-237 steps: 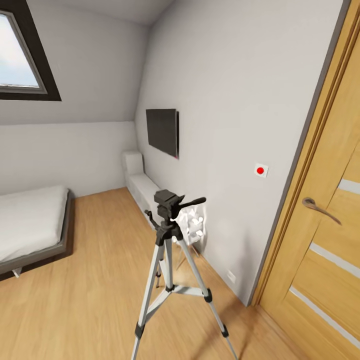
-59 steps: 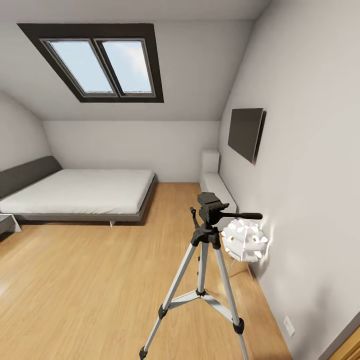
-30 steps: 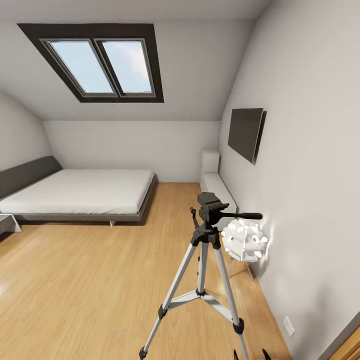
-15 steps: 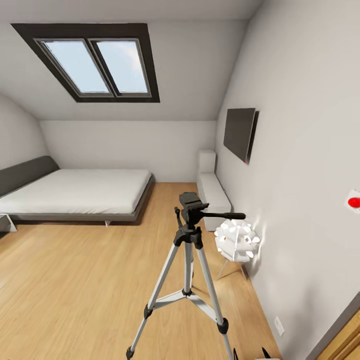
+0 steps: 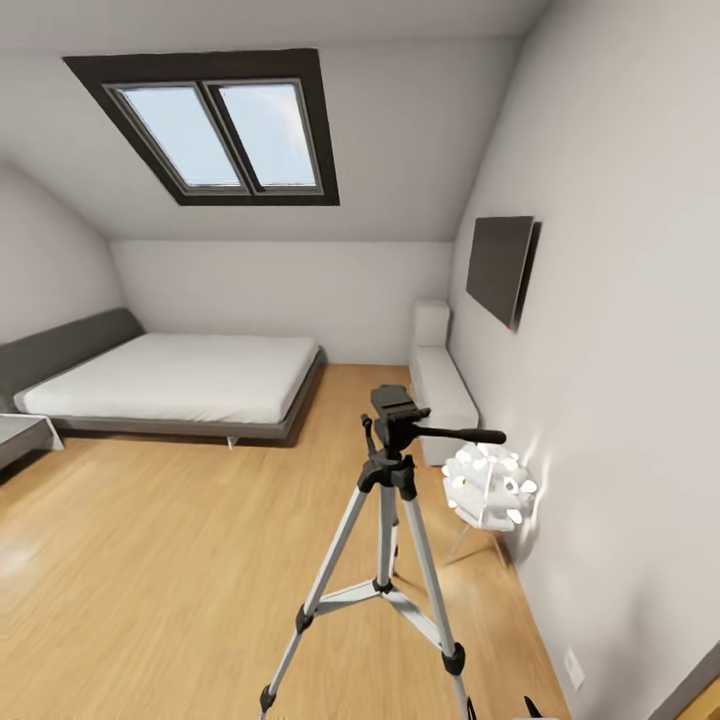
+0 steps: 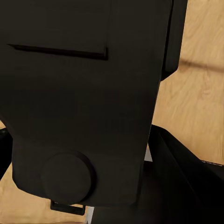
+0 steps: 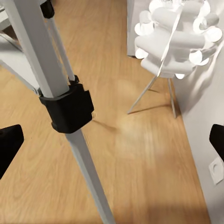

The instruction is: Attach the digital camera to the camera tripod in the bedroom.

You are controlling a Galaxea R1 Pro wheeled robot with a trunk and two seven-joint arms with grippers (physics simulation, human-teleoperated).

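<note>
The camera tripod stands on the wood floor just ahead of me in the bedroom, silver legs spread, its black pan head bare and its handle pointing right. A black body with a round knob and a strap lug, which looks like the digital camera, sits close up between the dark fingers of my left gripper. My right gripper is open and low beside a tripod leg joint. The right gripper fingertips just show at the lower edge of the head view.
A white spiky floor lamp stands right of the tripod by the wall, the lamp close to my right hand. A grey low bed lies at the left. A white bench and a dark wall panel line the right wall.
The head view has swung, shifting the whole room; the tripod stays put. The right gripper's fingertips have come up into the view's lower edge over the last second.
</note>
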